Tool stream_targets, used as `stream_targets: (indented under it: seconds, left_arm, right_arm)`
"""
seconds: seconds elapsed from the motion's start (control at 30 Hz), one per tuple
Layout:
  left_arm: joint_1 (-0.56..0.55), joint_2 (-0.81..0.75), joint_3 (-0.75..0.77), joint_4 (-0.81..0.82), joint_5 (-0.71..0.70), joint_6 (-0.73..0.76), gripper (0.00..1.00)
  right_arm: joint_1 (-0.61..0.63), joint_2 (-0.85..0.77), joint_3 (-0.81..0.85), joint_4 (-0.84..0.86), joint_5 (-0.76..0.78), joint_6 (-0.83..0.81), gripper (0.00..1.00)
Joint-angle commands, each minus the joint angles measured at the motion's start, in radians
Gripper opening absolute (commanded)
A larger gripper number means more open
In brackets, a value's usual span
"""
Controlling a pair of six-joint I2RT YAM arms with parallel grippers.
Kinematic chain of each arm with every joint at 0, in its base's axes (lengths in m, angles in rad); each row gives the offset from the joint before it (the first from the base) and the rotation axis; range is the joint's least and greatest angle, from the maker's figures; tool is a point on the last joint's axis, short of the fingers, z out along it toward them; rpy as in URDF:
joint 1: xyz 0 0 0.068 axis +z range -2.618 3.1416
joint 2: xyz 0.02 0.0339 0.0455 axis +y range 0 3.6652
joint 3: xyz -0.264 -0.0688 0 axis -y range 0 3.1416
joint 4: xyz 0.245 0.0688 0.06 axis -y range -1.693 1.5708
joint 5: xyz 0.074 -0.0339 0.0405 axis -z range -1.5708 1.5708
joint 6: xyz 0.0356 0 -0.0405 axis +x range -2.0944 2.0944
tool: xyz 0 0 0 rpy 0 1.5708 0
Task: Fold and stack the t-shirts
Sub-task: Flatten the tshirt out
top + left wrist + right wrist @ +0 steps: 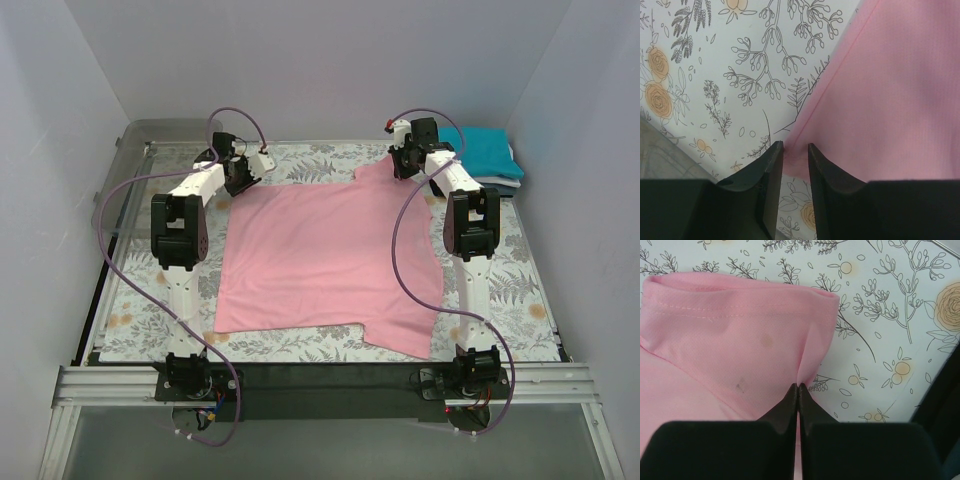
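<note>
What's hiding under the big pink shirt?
The flowery table cloth pokes out all around the pink shirt, so it runs underneath. Whether anything else lies under the middle cannot be seen, because the shirt covers it.

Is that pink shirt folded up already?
No, the pink shirt lies spread out flat in a single layer on the floral cloth.

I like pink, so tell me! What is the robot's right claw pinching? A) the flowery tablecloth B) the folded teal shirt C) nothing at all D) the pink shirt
D: in the right wrist view the right gripper is closed on a fold of the pink shirt, while the folded teal shirt lies apart in the far corner.
</note>
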Motion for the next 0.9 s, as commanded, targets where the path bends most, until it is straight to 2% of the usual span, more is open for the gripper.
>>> stream_targets:
  seconds: [0.0,0.3,0.67,0.87]
  left_arm:
    - [0.01,0.003,0.03,-0.023,-0.013,0.024,0.25]
    - [0.014,-0.007,0.055,-0.05,0.016,0.011,0.0]
    - [0.014,-0.135,-0.061,0.042,0.033,-0.019,0.0]
    - [0.014,-0.23,-0.19,0.115,0.019,-0.013,0.0]
  right_arm:
    - [-0.005,-0.073,-0.001,0.022,-0.008,-0.018,0.01]
    - [-0.005,-0.089,-0.001,0.022,-0.017,-0.019,0.01]
    - [-0.005,-0.178,-0.035,0.023,-0.034,-0.05,0.01]
    - [-0.007,-0.227,-0.095,0.025,-0.049,-0.06,0.01]
